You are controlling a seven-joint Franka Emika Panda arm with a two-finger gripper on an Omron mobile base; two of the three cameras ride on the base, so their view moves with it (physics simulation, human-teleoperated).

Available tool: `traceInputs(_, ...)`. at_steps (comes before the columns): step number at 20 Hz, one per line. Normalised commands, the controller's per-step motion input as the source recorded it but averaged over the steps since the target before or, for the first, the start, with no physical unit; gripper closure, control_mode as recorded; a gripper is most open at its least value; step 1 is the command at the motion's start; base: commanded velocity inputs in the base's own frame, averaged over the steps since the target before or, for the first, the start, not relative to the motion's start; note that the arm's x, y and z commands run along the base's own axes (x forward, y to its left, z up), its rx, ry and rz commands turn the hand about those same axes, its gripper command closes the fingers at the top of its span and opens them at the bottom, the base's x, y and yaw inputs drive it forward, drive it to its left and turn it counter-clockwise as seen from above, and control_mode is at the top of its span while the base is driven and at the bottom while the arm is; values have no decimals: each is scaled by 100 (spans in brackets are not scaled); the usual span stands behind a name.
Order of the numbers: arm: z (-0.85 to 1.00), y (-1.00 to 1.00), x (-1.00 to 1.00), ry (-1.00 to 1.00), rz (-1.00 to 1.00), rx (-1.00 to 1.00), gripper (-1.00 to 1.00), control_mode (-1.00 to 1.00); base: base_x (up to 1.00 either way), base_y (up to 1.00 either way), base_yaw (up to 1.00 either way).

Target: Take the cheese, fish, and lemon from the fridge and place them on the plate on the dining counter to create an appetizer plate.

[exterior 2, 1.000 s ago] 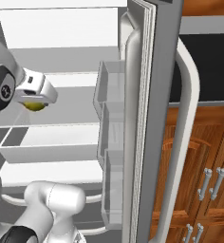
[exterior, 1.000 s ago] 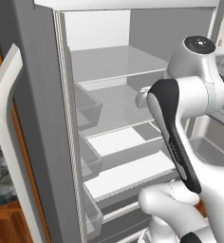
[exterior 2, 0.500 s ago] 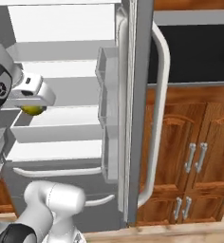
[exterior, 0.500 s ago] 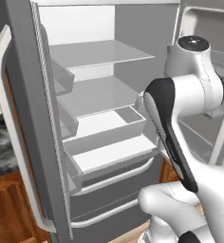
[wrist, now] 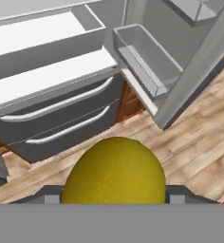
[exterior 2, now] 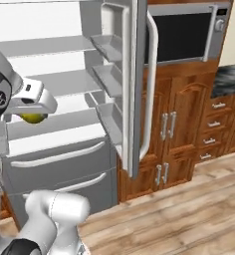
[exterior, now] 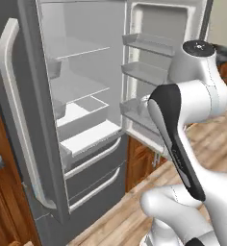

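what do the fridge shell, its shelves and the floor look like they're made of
The fridge shell looks like brushed grey steel: flat matte grey panels with long silvery handles. Its shelves look like see-through greyish plastic, plain and slightly glossy, though glass can't be ruled out. The floor looks like light wood planks, with visible grain and seams.

This was a home kitchen, rendered rather than real. A tall grey steel fridge (exterior: 33, 144) stood with both doors swung open, showing see-through greyish shelves, door bins and a lower drawer with long curved handles. Beside it ran brown wood cabinets (exterior 2: 181, 124) with silver pulls, and above them a dark built-in appliance (exterior 2: 186, 35) — probably a microwave or wall oven, though the view was too coarse to be sure. A strip of marbled stone counter (exterior 2: 229, 79) topped a drawer unit, and pale wood planks (exterior 2: 189, 209) covered the floor.
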Motion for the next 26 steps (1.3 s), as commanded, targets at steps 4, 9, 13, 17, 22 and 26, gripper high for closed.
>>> traceInputs(4,0,0,0,0,0,0,100,100,-100,24,-47)
traceInputs(9,0,0,0,0,0,0,100,100,-100,-8,-41)
traceInputs(13,0,0,0,0,0,0,100,100,-100,-60,-39)
traceInputs(17,0,0,0,0,0,0,100,100,-100,-81,-36)
traceInputs(22,0,0,0,0,0,0,100,100,-100,-98,-33)
traceInputs(26,0,0,0,0,0,0,100,100,-92,-100,-32)
